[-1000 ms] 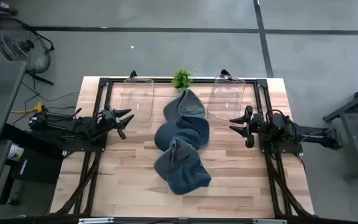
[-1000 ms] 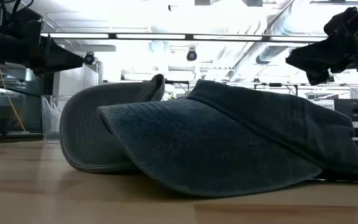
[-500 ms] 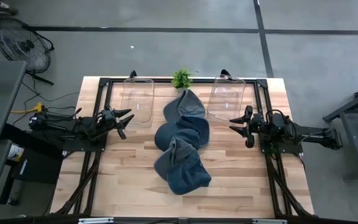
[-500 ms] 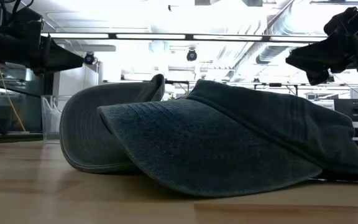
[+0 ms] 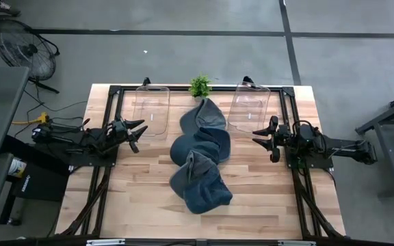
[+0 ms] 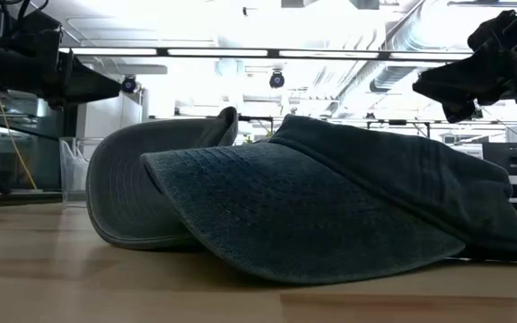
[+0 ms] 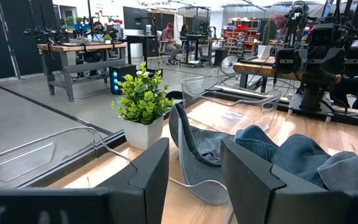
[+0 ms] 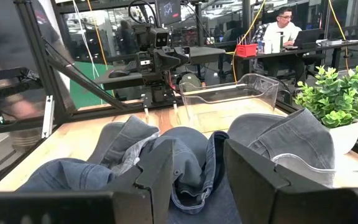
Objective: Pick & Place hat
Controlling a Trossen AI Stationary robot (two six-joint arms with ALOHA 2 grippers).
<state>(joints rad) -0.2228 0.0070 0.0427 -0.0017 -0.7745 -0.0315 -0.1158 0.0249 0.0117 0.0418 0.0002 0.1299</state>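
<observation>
Hats, blue-grey denim caps [image 5: 200, 160], lay unmoved in a heap mid-worktop [image 5: 265, 198]; left tool [image 5: 137, 133] and right tool [image 5: 260, 137] held station at either side, fingers apart, empty; picking not begun.

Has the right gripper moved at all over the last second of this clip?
No. In the high view the right gripper sits at the same spot beside the right clear bin, apart from the hats.

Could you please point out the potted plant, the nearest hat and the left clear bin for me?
potted plant [image 5: 199, 85]: high view, on its leaves.
nearest hat [image 5: 204, 188]: high view, on its crown.
left clear bin [image 5: 150, 109]: high view, on its floor.
</observation>
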